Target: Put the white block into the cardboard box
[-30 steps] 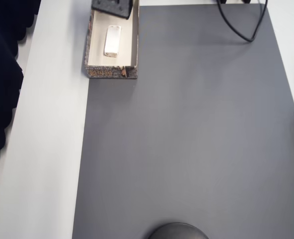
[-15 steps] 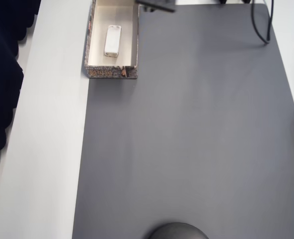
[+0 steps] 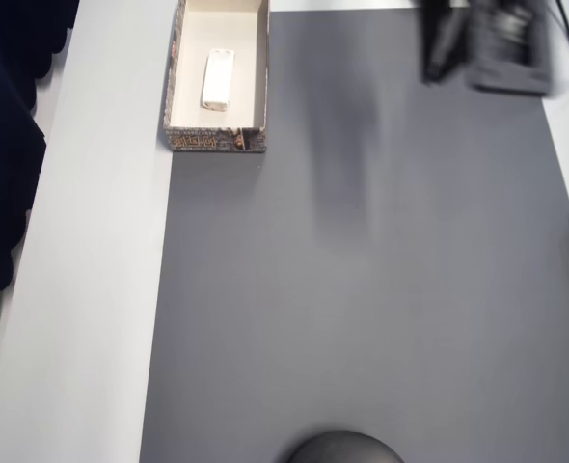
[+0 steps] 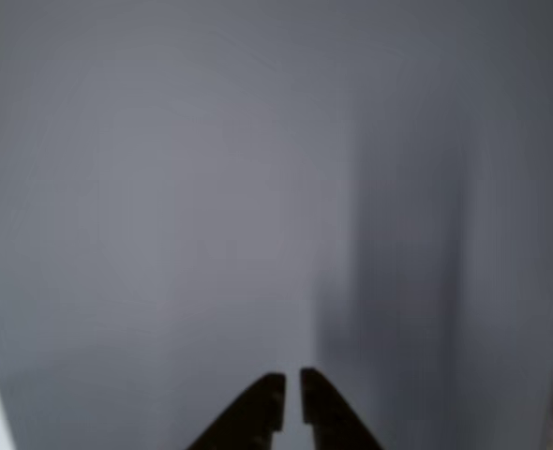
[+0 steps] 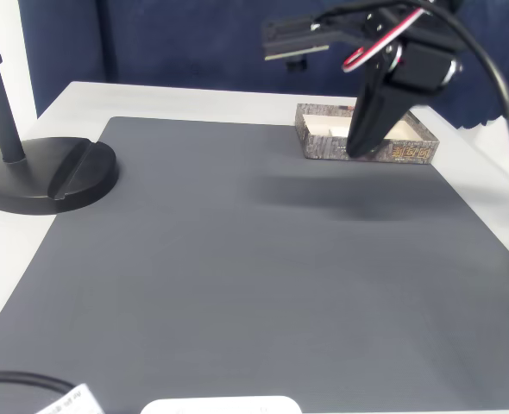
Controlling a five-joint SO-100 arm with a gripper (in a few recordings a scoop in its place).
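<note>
Cardboard first: over on the left of the overhead view you've got the cardboard box (image 3: 217,77) sitting at the top, straddling the line where the pale table (image 3: 92,289) meets the dark grey mat (image 3: 362,289), with its stone-print outer wall facing down the picture. The white block (image 3: 218,78) is lying flat inside it on the cream floor, long side running up and down the picture, roughly in the middle and not touching any wall as far as you can see. Move right across the mat and it's just bare grey with a soft shadow smear, then at the top right there's the arm, badly blurred, with the pincer (image 3: 437,58) hanging above the mat well apart from the box. In the wrist view the pincer (image 4: 291,398) is nearly pressed together, two dark tips with only a thin sliver of gap, nothing between them, grey mat underneath. In the fixed view you'll spot a black round stand base (image 5: 43,172) on the far left edge of the mat, and further right the pincer (image 5: 362,138) pointing down in front of the box (image 5: 367,134), hiding part of it, so you can't make out the block there.
</note>
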